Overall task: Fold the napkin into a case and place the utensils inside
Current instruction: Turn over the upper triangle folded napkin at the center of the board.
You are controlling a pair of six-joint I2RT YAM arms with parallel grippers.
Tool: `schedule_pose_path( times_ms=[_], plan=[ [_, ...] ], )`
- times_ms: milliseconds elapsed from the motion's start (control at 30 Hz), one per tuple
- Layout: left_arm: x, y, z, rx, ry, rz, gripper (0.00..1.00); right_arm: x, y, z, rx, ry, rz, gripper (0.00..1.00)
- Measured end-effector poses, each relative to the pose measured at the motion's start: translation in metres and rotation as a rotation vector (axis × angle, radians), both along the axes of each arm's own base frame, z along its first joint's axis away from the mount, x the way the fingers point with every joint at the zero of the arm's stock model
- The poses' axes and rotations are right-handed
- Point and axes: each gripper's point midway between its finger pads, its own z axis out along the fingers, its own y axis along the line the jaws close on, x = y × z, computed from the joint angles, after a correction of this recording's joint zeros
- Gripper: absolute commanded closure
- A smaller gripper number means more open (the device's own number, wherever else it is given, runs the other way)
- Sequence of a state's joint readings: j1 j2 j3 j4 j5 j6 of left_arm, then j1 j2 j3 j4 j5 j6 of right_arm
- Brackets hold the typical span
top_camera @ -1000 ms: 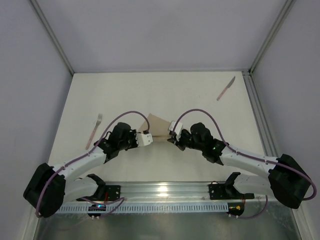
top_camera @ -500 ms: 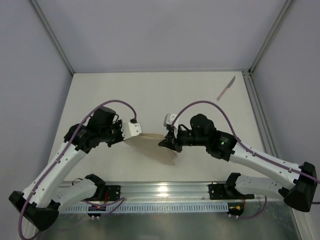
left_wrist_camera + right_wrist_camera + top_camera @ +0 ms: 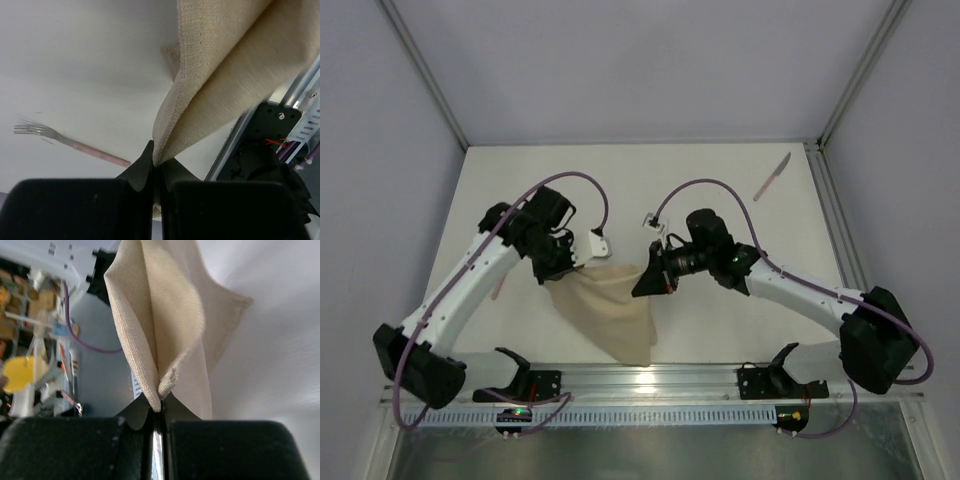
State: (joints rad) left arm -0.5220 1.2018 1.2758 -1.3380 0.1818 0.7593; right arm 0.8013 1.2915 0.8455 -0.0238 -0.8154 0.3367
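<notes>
1. Top external view: the napkin (image 3: pixel 610 310) hangs in the lower middle of the frame. It is held up by two upper corners, and its loose tip droops toward the rail (image 3: pixel 650 380). No case is formed yet.
2. The left fingers (image 3: pixel 140 167) are clenched on one corner and the right fingers (image 3: pixel 132 417) on the other. Each wrist view shows only a thin edge of cloth in the nip.
3. With so small a bite, a corner may slip free if the arms draw the cloth taut.
4. The drooping tip could land bunched or over the table (image 3: pixel 720 200) edge, spoiling the fold.
5. The fork (image 3: pixel 75 146) lies close below the left arm, so trailing cloth might sweep it.
6. Both arms bend inward, wrists facing at frame centre. The knife (image 3: pixel 772 177) lies well apart, upper right.
</notes>
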Motion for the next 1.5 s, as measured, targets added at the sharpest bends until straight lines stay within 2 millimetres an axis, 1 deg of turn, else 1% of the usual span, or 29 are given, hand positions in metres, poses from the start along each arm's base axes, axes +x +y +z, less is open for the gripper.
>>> schedule_pose_path(
  times_ms=[67, 100, 167, 200, 300, 367, 433, 500, 533, 567, 600, 633, 733, 767, 833, 900, 933, 967, 1000, 1033, 1100, 1133, 1200, 1233, 1300, 1367, 1400, 1433, 1500],
  plan=[
    [0.023, -0.001, -0.012, 0.033, 0.073, 0.016, 1.00, 0.038, -0.013, -0.013, 0.002, 0.083, -0.096, 0.96],
    [0.033, -0.002, -0.017, 0.041, 0.097, 0.023, 1.00, 0.052, -0.018, -0.018, 0.003, 0.104, -0.130, 0.96],
    [0.060, -0.007, -0.033, 0.040, 0.169, 0.039, 1.00, 0.086, -0.028, -0.034, 0.012, 0.156, -0.203, 0.96],
    [0.075, -0.012, -0.039, 0.044, 0.200, 0.038, 1.00, 0.099, -0.032, -0.044, 0.010, 0.185, -0.230, 0.96],
    [0.129, -0.029, -0.065, 0.054, 0.249, 0.039, 1.00, 0.130, -0.044, -0.079, -0.007, 0.291, -0.310, 0.96],
    [0.167, -0.044, -0.089, 0.049, 0.256, 0.038, 1.00, 0.155, -0.055, -0.106, -0.013, 0.371, -0.382, 0.96],
    [0.196, -0.056, -0.111, 0.049, 0.264, 0.033, 1.00, 0.178, -0.065, -0.131, -0.010, 0.442, -0.456, 0.96],
    [0.225, -0.071, -0.137, 0.037, 0.253, 0.029, 1.00, 0.194, -0.074, -0.151, -0.009, 0.488, -0.519, 0.96],
    [0.233, -0.076, -0.146, 0.033, 0.253, 0.029, 1.00, 0.200, -0.078, -0.159, -0.010, 0.503, -0.549, 0.96],
    [0.241, -0.081, -0.156, 0.031, 0.251, 0.031, 1.00, 0.204, -0.081, -0.165, -0.013, 0.517, -0.574, 0.96],
    [0.243, -0.083, -0.164, 0.033, 0.257, 0.036, 1.00, 0.208, -0.083, -0.169, -0.018, 0.523, -0.596, 0.96],
    [0.244, -0.084, -0.166, 0.036, 0.262, 0.042, 0.99, 0.209, -0.084, -0.172, -0.022, 0.527, -0.615, 0.96],
    [0.244, -0.083, -0.163, 0.040, 0.256, 0.060, 0.84, 0.213, -0.087, -0.175, -0.026, 0.511, -0.658, 0.96],
    [0.246, -0.083, -0.164, 0.045, 0.247, 0.068, 0.69, 0.211, -0.089, -0.178, -0.033, 0.513, -0.677, 0.96],
    [0.251, -0.080, -0.167, 0.060, 0.221, 0.096, 0.59, 0.207, -0.095, -0.182, -0.043, 0.526, -0.720, 0.96],
    [0.256, -0.080, -0.164, 0.060, 0.190, 0.131, 0.39, 0.204, -0.101, -0.181, -0.046, 0.535, -0.766, 0.96],
    [0.259, -0.082, -0.161, 0.043, 0.173, 0.152, 0.31, 0.204, -0.103, -0.180, -0.048, 0.532, -0.783, 0.96],
    [0.261, -0.085, -0.158, 0.022, 0.160, 0.180, 0.06, 0.206, -0.105, -0.181, -0.050, 0.532, -0.806, 0.96],
    [0.261, -0.088, -0.151, -0.002, 0.149, 0.198, 0.03, 0.208, -0.107, -0.181, -0.049, 0.533, -0.825, 0.96],
    [0.259, -0.091, -0.145, -0.030, 0.148, 0.225, 0.02, 0.210, -0.108, -0.181, -0.045, 0.534, -0.844, 0.96],
    [0.252, -0.099, -0.120, -0.092, 0.114, 0.255, 0.01, 0.214, -0.113, -0.180, -0.026, 0.544, -0.883, 0.96],
    [0.244, -0.100, -0.106, -0.117, 0.093, 0.261, 0.01, 0.214, -0.116, -0.181, -0.014, 0.556, -0.906, 0.96],
    [0.220, -0.106, -0.074, -0.156, 0.042, 0.248, 0.02, 0.213, -0.125, -0.181, 0.012, 0.579, -0.957, 0.96],
    [0.204, -0.112, -0.059, -0.175, 0.005, 0.222, 0.02, 0.213, -0.129, -0.181, 0.020, 0.585, -0.983, 0.96],
    [0.162, -0.131, -0.037, -0.195, -0.049, 0.135, 0.02, 0.211, -0.136, -0.181, 0.029, 0.593, -1.028, 0.96],
    [0.120, -0.156, -0.034, -0.208, -0.081, 0.030, 0.01, 0.210, -0.141, -0.181, 0.039, 0.595, -1.072, 0.96],
    [0.096, -0.168, -0.040, -0.201, -0.081, -0.034, 0.01, 0.209, -0.144, -0.181, 0.043, 0.597, -1.088, 0.96],
    [0.071, -0.179, -0.052, -0.184, -0.069, -0.098, 0.01, 0.208, -0.146, -0.181, 0.046, 0.597, -1.102, 0.96],
    [0.035, -0.189, -0.086, -0.127, -0.050, -0.189, 0.01, 0.206, -0.149, -0.181, 0.048, 0.597, -1.126, 0.96]
  ],
)
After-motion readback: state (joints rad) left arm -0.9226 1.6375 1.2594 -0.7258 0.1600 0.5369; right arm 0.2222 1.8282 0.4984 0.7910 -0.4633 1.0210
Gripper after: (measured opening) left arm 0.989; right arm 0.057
